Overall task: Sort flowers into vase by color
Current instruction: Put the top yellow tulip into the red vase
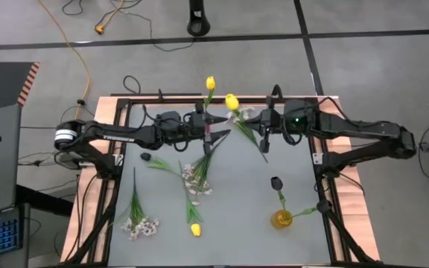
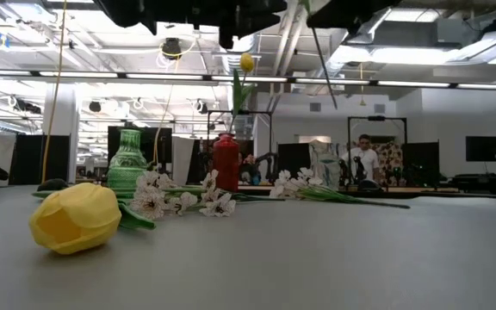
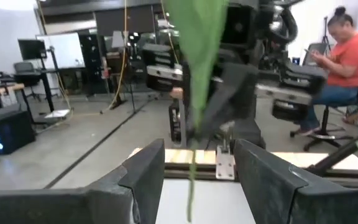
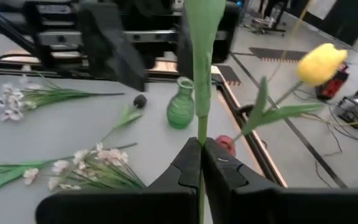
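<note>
My right gripper [image 1: 250, 120] [image 4: 201, 152] is shut on a yellow tulip [image 1: 232, 102], held in the air over the table's far middle. My left gripper [image 1: 220, 121] [image 3: 197, 152] is open just left of it, facing that stem and touching nothing. A second yellow tulip [image 2: 246, 62] [image 4: 321, 62] stands with its stem in the red vase [image 2: 226, 162]; the green vase [image 4: 182, 102] beside it holds nothing. A dark tulip [image 1: 275, 182] stands in the yellow vase [image 1: 281, 218]. On the table lie another dark tulip [image 1: 146, 157], a yellow tulip [image 1: 195, 229] and white sprays [image 1: 197, 179] [image 1: 140, 223]. My right gripper pinches the tulip's green stem [image 4: 201, 127] between its two fingers, about midway along, below a broad leaf [image 4: 202, 37]. The fingers come roughly level from the table's right and lie across the stem. The tulip is lifted clear and tilted, its lower stem end [image 1: 265, 156] hanging free.
The red and green vases stand close together under the left arm near the far edge. Loose flowers spread over the table's left and middle. A black frame [image 1: 125, 100] borders the table. People sit in the room beyond.
</note>
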Tool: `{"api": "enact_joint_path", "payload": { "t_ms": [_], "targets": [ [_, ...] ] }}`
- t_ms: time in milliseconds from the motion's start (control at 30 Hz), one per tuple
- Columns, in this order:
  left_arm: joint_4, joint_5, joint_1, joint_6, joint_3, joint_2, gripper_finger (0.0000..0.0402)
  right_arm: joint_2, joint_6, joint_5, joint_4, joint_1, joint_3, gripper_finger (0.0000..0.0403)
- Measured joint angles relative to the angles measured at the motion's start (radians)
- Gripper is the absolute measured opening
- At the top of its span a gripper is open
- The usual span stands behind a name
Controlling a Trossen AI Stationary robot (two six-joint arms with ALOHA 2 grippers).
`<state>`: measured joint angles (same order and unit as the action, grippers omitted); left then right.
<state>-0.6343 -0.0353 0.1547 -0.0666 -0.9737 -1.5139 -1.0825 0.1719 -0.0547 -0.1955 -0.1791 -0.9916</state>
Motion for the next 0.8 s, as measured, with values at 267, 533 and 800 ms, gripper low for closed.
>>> {"api": "enact_joint_path", "payload": {
  "t_ms": [267,533,800],
  "targets": [
    [-0.117,0.030,-0.001,0.004,0.000,-0.044,0.0183,-0.055,0.001,0.001,0.090,0.062,0.000,0.0036],
    [-0.133,0.107,-0.012,0.009,0.000,-0.044,0.0183,-0.123,0.002,0.001,0.161,0.076,0.001,0.0036],
    [-0.132,0.085,-0.021,-0.004,0.000,-0.044,0.0179,-0.150,0.004,0.001,0.181,0.076,0.001,0.0036]
  ]
}}
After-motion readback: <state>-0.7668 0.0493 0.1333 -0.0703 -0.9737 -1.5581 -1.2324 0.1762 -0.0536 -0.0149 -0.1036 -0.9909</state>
